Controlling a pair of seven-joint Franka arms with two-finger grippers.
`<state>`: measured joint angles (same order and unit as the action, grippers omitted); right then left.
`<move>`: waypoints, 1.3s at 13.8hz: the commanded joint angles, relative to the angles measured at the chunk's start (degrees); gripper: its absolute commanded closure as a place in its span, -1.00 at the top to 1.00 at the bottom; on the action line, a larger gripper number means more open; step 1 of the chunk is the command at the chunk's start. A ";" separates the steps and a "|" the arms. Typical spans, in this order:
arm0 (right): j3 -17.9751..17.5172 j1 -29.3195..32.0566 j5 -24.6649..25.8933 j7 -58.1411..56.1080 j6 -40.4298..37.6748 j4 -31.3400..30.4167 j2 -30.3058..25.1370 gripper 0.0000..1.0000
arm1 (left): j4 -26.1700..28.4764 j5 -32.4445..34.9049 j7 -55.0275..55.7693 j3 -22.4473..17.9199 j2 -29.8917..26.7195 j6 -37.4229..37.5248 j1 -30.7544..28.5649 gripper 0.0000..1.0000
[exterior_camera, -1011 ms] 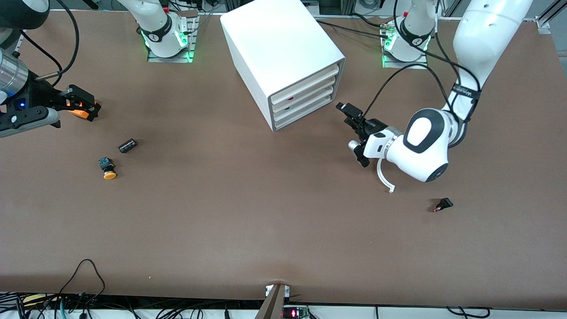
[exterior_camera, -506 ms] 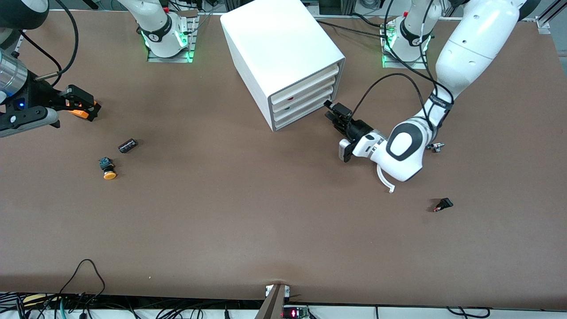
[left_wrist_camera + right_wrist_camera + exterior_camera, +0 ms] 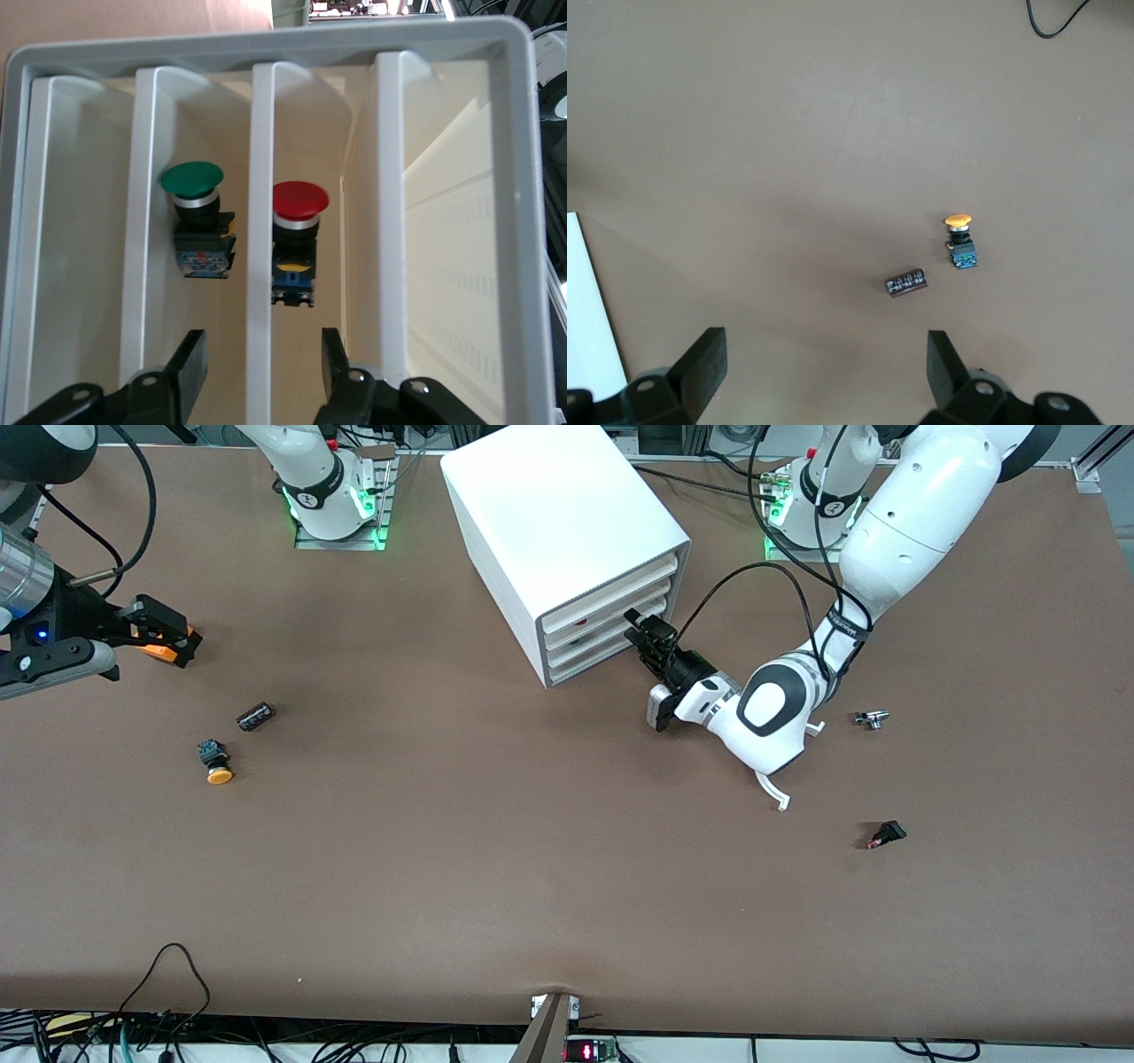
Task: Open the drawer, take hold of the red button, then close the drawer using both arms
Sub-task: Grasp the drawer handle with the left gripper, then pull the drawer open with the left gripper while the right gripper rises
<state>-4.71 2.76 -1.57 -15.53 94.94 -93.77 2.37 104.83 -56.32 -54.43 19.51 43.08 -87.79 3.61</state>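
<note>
while the right gripper waits over the table's end, the left gripper meets the cabinet front. left wrist: fingers apart in front of open compartments; red button inside. right wrist: fingers apart.

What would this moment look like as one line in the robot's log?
left end effector: open, at cabinet front | compartments: open | red button: inside | right end effector: open, waiting over table
</note>
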 commanded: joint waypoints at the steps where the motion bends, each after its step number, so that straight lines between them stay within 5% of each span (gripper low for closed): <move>1: -0.57 0.23 0.95 0.24 0.07 1.83 3.25 0.99 | 1.96 -1.86 -3.23 -0.26 0.34 -0.63 0.17 0.18; 7: -0.65 0.23 1.04 0.68 0.25 2.97 3.78 0.99 | 3.80 -5.37 -3.32 -0.26 0.17 -0.62 1.39 -0.07; 18: -0.83 0.06 -0.72 -0.38 2.45 4.12 6.15 0.99 | 4.51 -7.66 -3.58 -0.26 0.08 -1.50 2.28 -0.81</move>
<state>-5.14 2.71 -1.45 -15.61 97.97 -91.27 7.87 108.24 -62.13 -56.79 19.52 43.92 -88.62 5.63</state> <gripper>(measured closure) 0.000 0.855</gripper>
